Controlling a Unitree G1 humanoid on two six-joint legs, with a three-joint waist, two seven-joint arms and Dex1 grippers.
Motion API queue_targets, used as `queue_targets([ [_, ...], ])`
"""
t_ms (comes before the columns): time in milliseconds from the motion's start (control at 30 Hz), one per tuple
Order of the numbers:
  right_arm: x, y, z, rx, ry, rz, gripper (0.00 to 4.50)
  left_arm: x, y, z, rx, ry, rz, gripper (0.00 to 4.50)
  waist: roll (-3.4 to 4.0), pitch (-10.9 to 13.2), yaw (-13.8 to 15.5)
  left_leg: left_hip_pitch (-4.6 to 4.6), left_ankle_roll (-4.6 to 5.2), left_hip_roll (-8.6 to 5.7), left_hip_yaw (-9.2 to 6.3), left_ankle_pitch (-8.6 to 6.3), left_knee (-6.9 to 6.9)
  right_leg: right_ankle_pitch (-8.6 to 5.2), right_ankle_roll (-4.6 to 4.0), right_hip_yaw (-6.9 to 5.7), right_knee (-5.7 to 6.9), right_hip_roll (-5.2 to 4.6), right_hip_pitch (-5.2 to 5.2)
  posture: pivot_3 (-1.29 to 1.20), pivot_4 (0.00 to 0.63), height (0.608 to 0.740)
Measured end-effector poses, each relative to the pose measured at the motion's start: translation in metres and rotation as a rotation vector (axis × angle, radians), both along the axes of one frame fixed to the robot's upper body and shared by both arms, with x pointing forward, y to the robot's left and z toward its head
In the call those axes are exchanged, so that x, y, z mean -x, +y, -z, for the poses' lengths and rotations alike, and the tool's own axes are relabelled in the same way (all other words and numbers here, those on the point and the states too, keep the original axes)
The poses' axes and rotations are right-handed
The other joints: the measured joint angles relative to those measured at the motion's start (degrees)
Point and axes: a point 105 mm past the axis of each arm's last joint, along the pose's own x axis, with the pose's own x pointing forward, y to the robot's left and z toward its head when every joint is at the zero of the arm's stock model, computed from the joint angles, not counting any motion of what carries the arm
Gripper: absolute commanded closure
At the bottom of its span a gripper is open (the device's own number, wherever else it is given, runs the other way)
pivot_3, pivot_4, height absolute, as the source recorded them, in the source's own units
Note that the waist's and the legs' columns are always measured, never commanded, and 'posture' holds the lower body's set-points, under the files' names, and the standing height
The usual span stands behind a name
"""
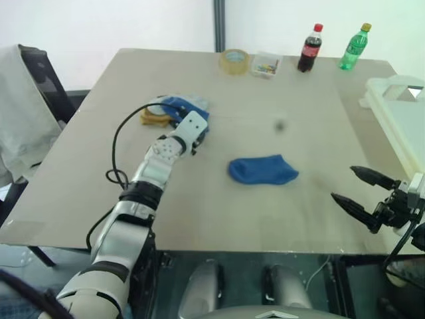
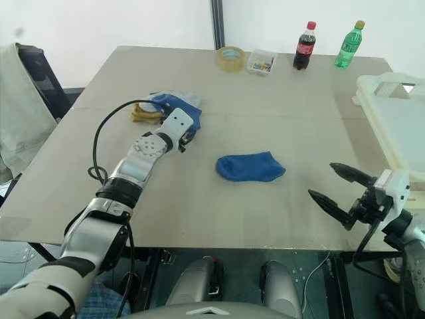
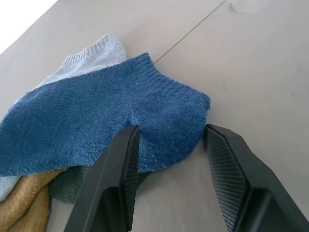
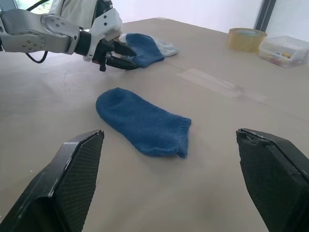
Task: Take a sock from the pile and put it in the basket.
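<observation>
Mostly blue, soft pile (image 3: 91,125)

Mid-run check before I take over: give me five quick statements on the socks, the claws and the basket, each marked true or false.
1. The left claw has its fingers open around the edge of the top blue sock on the pile. True.
2. The right claw holds a sock. False: it is open and empty.
3. A single blue sock lies alone mid-table, apart from the pile. True.
4. That lone sock is already in the basket. False: it lies on the table.
5. Two bottles stand at the far edge. True.
</observation>
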Motion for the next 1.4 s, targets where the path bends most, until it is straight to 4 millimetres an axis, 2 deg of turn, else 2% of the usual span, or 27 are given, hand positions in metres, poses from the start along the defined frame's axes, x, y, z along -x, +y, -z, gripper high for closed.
queue_targets([
  [33,0.000,0.000,0.000,0.000,0.001,0.000,0.00,-0.001,-0.001,0.001,0.002,0.003,0.002,3.38,0.00,0.00,-0.02,0.00,0.00,0.00,0.01,0.00,0.00,0.01,0.01,0.00,0.00,0.01,0.00,0.00,0.150,0.740],
  [67,0.000,0.000,0.000,0.000,0.001,0.000,0.00,-0.001,-0.001,0.002,0.002,0.003,0.003,3.50,0.00,0.00,-0.02,0.00,0.00,0.00,0.00,0.00,0.00,0.01,0.02,0.00,0.00,0.01,0.00,0.00,0.150,0.740],
  [100,0.000,-0.002,0.002,-0.001,0.007,0.004,0.00,-0.001,-0.001,0.003,0.000,0.003,0.008,4.11,0.00,0.00,-0.06,0.00,0.00,0.00,0.01,0.00,0.00,0.08,0.14,0.00,0.00,0.01,-0.01,0.00,0.150,0.740],
  [133,0.000,-0.002,0.002,-0.002,0.008,0.005,0.00,-0.001,-0.001,0.003,-0.001,0.003,0.008,4.17,0.00,0.00,-0.05,0.00,0.00,0.00,0.01,0.00,0.00,0.08,0.14,0.00,0.00,0.01,-0.01,0.00,0.150,0.740],
  [167,-0.001,-0.002,0.002,-0.002,0.010,0.006,0.00,-0.001,-0.001,0.004,-0.004,0.003,0.007,4.47,0.00,0.00,-0.07,0.00,0.00,0.00,0.01,0.00,0.00,0.09,0.15,0.00,0.00,0.01,-0.01,0.00,0.150,0.740],
  [400,0.001,-0.003,0.004,-0.004,0.009,0.007,0.00,-0.002,-0.001,0.003,0.016,0.012,0.006,4.47,0.01,-0.01,0.07,0.00,0.00,0.00,0.01,0.00,0.00,0.10,0.17,0.00,0.00,-0.02,0.00,0.00,0.150,0.740],
  [500,0.001,-0.002,0.003,-0.004,0.005,0.006,0.00,-0.001,-0.010,0.005,0.076,0.047,0.007,4.47,0.00,0.00,0.18,-0.01,0.00,0.00,-0.01,0.00,0.01,0.10,0.18,-0.01,0.00,-0.02,0.01,0.00,0.150,0.740],
  [667,0.002,-0.002,0.003,-0.002,0.003,-0.003,0.00,0.000,-0.054,-0.005,0.222,0.094,0.081,4.47,-0.02,0.01,0.12,-0.04,0.00,-0.04,-0.02,0.00,0.03,0.11,0.19,-0.02,0.00,0.00,0.01,0.00,0.150,0.740],
  [800,0.001,-0.004,0.004,-0.004,0.006,-0.001,0.00,-0.005,-0.093,-0.035,0.378,0.092,0.118,4.47,-0.04,0.02,0.03,-0.05,0.00,-0.10,-0.04,0.00,0.04,0.12,0.22,-0.03,-0.01,0.03,0.00,0.00,0.150,0.740],
  [867,0.000,-0.004,0.004,-0.006,0.005,0.001,0.00,-0.004,-0.109,-0.043,0.425,0.099,0.133,4.47,-0.03,0.02,-0.03,-0.05,0.00,-0.10,-0.03,0.00,0.03,0.12,0.22,-0.03,-0.01,0.04,0.00,0.00,0.150,0.740],
  [933,0.000,-0.005,0.004,-0.006,0.002,0.001,0.00,-0.002,-0.125,-0.040,0.466,0.132,0.133,4.47,-0.03,0.02,-0.11,-0.05,0.00,-0.11,-0.04,0.00,0.03,0.12,0.23,-0.02,-0.01,0.05,0.00,0.00,0.150,0.740],
  [967,0.000,-0.005,0.004,-0.006,0.001,0.002,0.00,0.001,-0.138,-0.031,0.507,0.184,0.121,4.47,-0.04,0.02,-0.08,-0.05,0.01,-0.11,-0.05,0.00,0.03,0.12,0.23,-0.02,-0.01,0.06,0.00,0.00,0.150,0.740],
  [1100,0.000,-0.005,0.003,-0.002,-0.010,0.003,0.00,0.011,-0.166,-0.011,0.544,0.284,0.110,4.47,-0.06,0.04,-0.05,-0.06,0.01,-0.11,-0.06,0.00,0.03,0.11,0.24,-0.02,-0.02,0.06,0.00,0.00,0.150,0.740],
  [1133,0.000,-0.006,0.004,-0.002,-0.008,0.004,0.00,0.015,-0.176,-0.009,0.549,0.298,0.117,3.88,-0.07,0.04,-0.03,-0.07,0.01,-0.12,-0.07,0.00,0.03,0.11,0.23,-0.02,-0.02,0.06,-0.01,0.00,0.150,0.740],
  [1200,0.000,-0.006,0.004,-0.001,-0.005,0.007,0.00,0.020,-0.189,-0.007,0.549,0.314,0.134,3.21,-0.07,0.04,-0.02,-0.07,0.01,-0.12,-0.08,0.00,0.03,0.11,0.23,-0.02,-0.03,0.05,0.00,0.00,0.150,0.740],
  [1300,0.003,-0.010,0.008,0.004,0.009,0.028,0.00,0.021,-0.191,-0.011,0.556,0.306,0.143,1.87,-0.06,0.04,-0.23,-0.06,0.00,-0.08,-0.09,0.00,0.02,0.09,0.18,-0.02,-0.02,0.07,-0.02,0.00,0.150,0.740],
  [1333,0.003,-0.010,0.008,0.005,0.010,0.030,0.00,0.021,-0.191,-0.013,0.558,0.303,0.145,1.65,-0.06,0.04,-0.25,-0.06,0.00,-0.08,-0.09,0.00,0.02,0.09,0.17,-0.02,-0.02,0.07,-0.02,0.00,0.150,0.740],
  [1400,0.002,-0.011,0.008,0.006,0.009,0.049,0.00,0.023,-0.193,-0.022,0.596,0.307,0.160,1.65,-0.06,0.04,-0.27,-0.06,0.00,-0.05,-0.09,0.00,0.02,0.06,0.12,-0.03,-0.02,0.06,-0.02,0.00,0.150,0.740],
])
